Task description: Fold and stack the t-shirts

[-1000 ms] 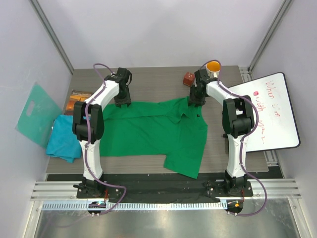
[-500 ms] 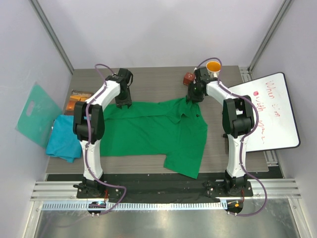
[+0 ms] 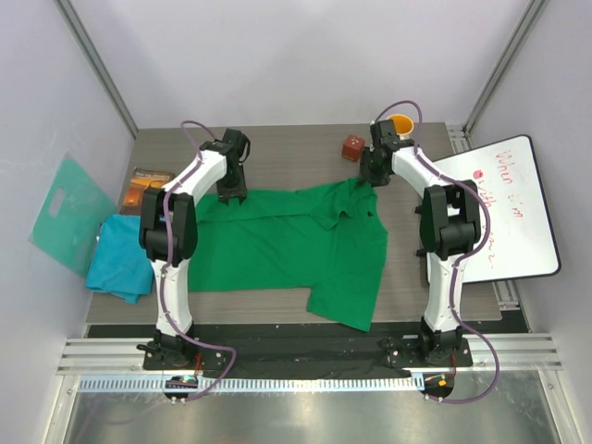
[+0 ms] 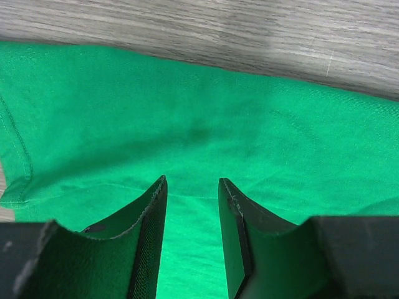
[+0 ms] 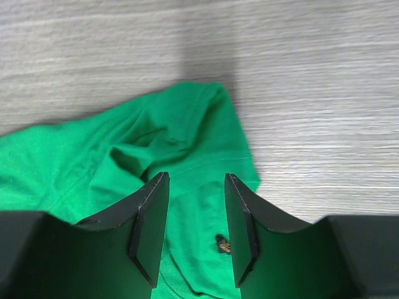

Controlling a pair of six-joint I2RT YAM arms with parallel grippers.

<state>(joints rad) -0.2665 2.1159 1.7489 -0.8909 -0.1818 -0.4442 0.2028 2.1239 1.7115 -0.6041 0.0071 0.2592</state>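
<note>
Top external: green shirt (image 3: 287,245) lies partly folded, teal shirt (image 3: 118,261) folded at left; left gripper (image 4: 192,180) and right gripper (image 5: 196,176) spread, empty.

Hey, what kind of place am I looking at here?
Probably a robotics lab test cell: a left arm and right arm bolted to a metal rail, white panels walling in the table, and a scribbled-on whiteboard.

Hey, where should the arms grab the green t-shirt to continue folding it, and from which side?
Grip the green t-shirt along its far edge, one end effector near each end, coming straight down from above. It lies partly folded on the table, so only a top-down pinch would likely catch cloth. The rumpled far-right corner, under the open right end effector, offers a raised fold to bite.
</note>
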